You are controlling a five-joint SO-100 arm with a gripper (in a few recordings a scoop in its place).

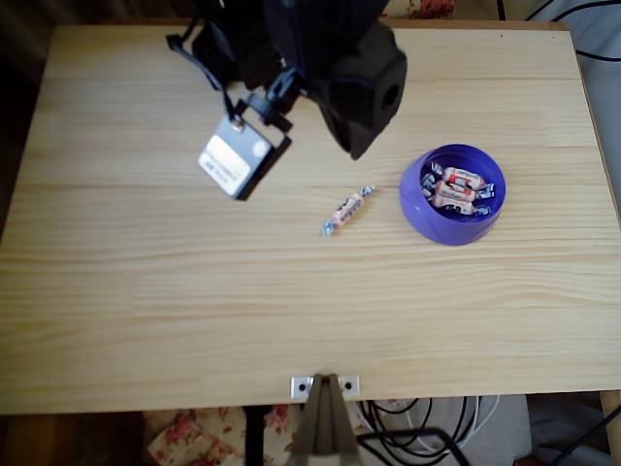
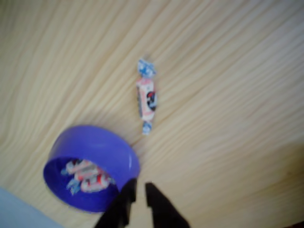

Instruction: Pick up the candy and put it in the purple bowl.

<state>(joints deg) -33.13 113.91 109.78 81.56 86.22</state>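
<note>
One candy [image 1: 347, 209] with an orange-pink middle and blue-white twisted ends lies on the wooden table, just left of the purple bowl [image 1: 451, 229]. The wrist view shows the same candy [image 2: 147, 99] lying above the bowl [image 2: 102, 142]. Inside the bowl rest several more wrapped candies [image 1: 456, 185] [image 2: 87, 175]. My black gripper [image 1: 356, 149] hangs high over the table's back, straight behind the candy, apart from it. In the wrist view its fingertips [image 2: 141, 190] stand almost together with nothing between them, beside the bowl's rim.
A black module with a white label [image 1: 236, 156] hangs off the arm at the back left. A metal bracket [image 1: 325, 386] sits at the table's front edge. Bare wood lies left of and in front of the candy.
</note>
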